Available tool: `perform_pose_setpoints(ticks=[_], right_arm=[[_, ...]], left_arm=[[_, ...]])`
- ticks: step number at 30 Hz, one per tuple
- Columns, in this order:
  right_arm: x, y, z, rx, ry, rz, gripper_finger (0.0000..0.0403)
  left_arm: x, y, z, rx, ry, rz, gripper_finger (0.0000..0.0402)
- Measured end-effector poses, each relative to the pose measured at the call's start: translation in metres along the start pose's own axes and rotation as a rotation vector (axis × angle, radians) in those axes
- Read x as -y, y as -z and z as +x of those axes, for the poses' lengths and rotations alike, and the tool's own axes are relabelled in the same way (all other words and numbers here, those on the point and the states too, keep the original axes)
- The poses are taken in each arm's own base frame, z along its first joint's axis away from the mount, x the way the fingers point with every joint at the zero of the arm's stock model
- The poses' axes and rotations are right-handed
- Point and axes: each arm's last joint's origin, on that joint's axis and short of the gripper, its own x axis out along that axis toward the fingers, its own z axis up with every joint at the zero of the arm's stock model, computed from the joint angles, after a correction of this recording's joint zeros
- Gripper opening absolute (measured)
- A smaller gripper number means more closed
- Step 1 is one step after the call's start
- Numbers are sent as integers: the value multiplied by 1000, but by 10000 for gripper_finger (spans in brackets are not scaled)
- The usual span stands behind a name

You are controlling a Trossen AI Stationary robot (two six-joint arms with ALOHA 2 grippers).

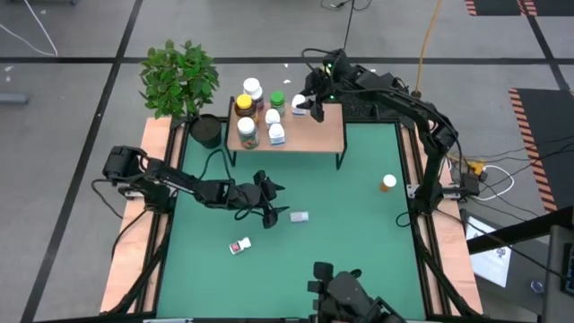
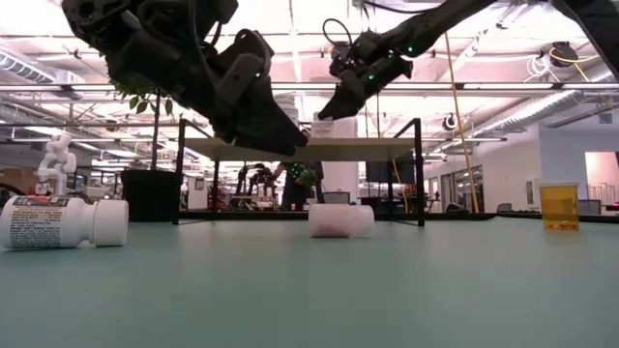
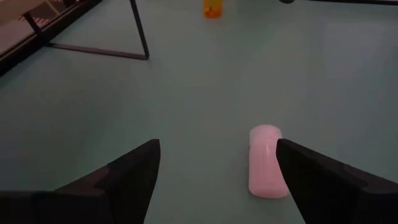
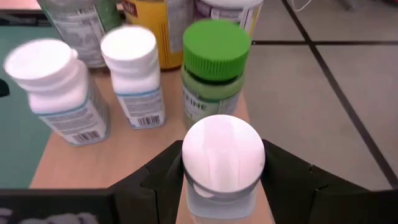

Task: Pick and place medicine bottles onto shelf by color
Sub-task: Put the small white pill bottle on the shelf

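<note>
The shelf [image 1: 309, 135] stands at the table's far middle and carries several medicine bottles upright, among them a green-capped one [image 4: 214, 68], two white ones [image 4: 132, 74] and a yellow one [image 1: 243, 106]. My right gripper [image 1: 309, 103] is over the shelf's far right part, shut on a white-capped bottle [image 4: 222, 158]. My left gripper [image 1: 273, 211] hangs open at mid-table, with a small white bottle [image 3: 267, 160] lying on its side just ahead of its fingers, untouched. Another white bottle [image 1: 239, 246] lies nearer the front, and an orange bottle [image 1: 387, 183] stands upright at the right. My right gripper pinches the white-capped bottle between its two fingers, at the sides of the body just under the cap [image 4: 194, 186]. The fingers [image 4: 283, 171] come slanting down from the table's right side. The bottle stays upright over the shelf top; whether its base touches the wood is hidden.
A potted plant [image 1: 182, 81] in a black pot stands at the shelf's left end. The shelf's thin black legs [image 3: 140, 31] stand on the green mat. Wooden rails [image 1: 134, 242] run along the table's left and right sides.
</note>
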Motion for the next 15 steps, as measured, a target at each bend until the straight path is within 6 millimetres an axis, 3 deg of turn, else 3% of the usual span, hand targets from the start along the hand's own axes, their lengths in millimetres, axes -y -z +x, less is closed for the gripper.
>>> perform_pose_setpoints(ticks=[6,15], right_arm=[[2,3,4,-7,-3,3,189],[2,3,4,-5,3,2,257]], left_arm=[[3,3,-1,-27,6,-11,324],[2,8,-1,-76,-2,-79,324]])
